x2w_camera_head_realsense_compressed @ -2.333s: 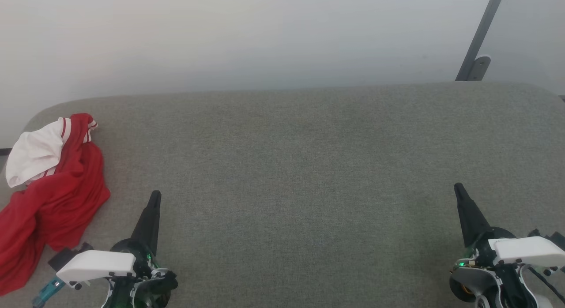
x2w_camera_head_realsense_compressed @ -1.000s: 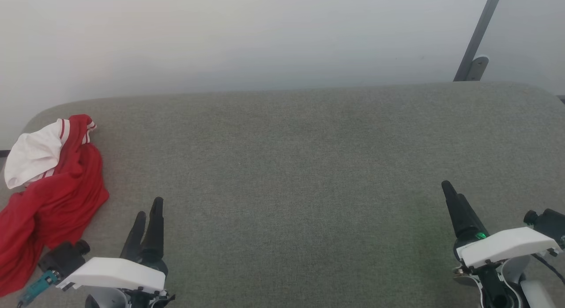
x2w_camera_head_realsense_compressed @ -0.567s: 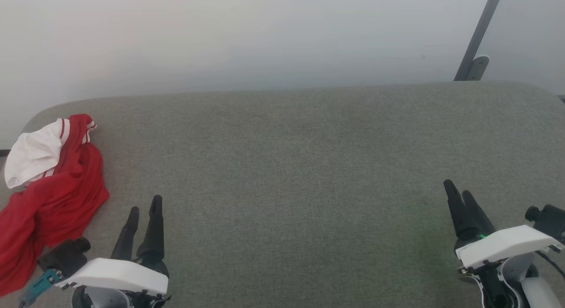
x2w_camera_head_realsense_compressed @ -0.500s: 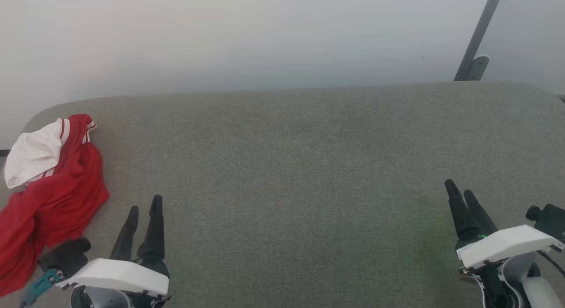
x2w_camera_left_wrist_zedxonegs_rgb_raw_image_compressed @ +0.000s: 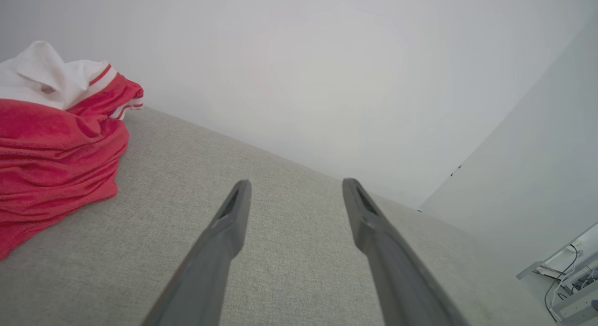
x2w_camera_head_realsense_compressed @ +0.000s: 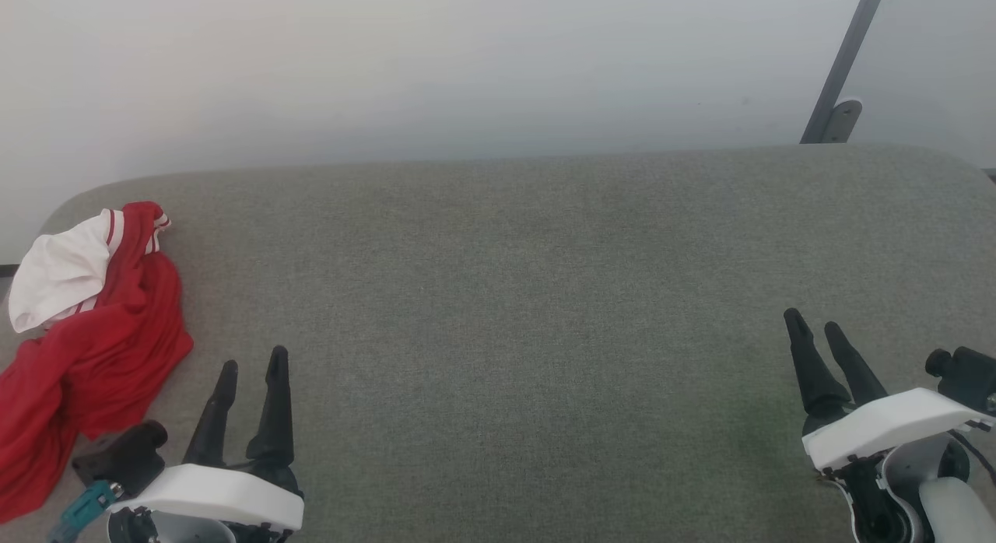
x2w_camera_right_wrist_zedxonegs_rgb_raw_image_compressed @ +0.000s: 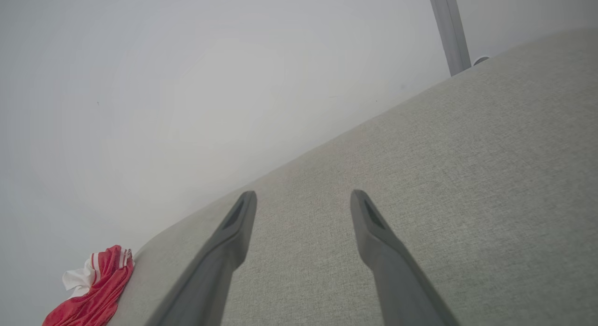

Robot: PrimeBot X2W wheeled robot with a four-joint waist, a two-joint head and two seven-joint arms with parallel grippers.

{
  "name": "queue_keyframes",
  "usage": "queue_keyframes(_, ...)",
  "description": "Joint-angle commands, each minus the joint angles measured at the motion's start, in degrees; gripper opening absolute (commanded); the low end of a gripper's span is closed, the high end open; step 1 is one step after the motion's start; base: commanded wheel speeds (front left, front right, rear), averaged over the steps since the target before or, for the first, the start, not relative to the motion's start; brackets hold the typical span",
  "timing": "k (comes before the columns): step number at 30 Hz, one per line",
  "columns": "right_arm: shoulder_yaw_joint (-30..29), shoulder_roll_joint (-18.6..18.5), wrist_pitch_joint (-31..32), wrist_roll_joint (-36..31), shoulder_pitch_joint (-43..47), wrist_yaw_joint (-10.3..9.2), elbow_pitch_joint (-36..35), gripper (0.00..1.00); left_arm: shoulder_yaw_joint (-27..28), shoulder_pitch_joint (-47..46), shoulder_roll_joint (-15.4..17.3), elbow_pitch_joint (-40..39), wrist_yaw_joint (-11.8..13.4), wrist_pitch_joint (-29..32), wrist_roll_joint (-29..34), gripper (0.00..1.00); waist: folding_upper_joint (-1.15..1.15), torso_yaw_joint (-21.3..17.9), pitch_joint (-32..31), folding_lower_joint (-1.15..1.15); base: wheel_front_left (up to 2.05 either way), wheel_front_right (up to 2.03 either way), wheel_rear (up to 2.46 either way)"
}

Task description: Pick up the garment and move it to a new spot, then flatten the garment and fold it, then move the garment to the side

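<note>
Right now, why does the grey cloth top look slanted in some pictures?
Head view: level, sharp, evenly lit, the crumpled red-and-white jersey barely shadowed. Left wrist view: the tilted camera slants the grey fabric surface. Right wrist view: same slant, no glare.

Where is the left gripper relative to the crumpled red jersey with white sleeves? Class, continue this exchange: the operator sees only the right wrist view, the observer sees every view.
Observer: In the head view the left gripper sits beside the crumpled red jersey with white sleeves, on the side towards the middle of the grey fabric surface, and is not touching it.
Operator: Is it open?
Observer: Yes. The left wrist view shows its two dark fingers spread apart with nothing between them.
Operator: How does the cloth lie on that side?
Observer: Close up, the red cloth lies bunched in thick folds.
</note>
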Motion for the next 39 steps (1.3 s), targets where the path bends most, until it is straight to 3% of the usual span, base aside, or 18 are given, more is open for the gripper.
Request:
queue_keyframes(1,0.1,-0.5,-0.6,-1.4,-1.0,0.01,-0.8,1.0,0.3,-0.2,0.0,-0.9,-0.4,-0.6,2.0,1.0,0.0,0.0,0.0,0.0,0.0,0.0,0.0)
queue_keyframes(39,1.2,-1.6,-2.3,-15.8,-1.0,0.01,-3.0,1.0,0.6,1.7,-0.6,-2.7,-1.6,-5.3,20.1,1.0,0.0,-0.2,-0.4,0.0,0.0,0.0,0.0)
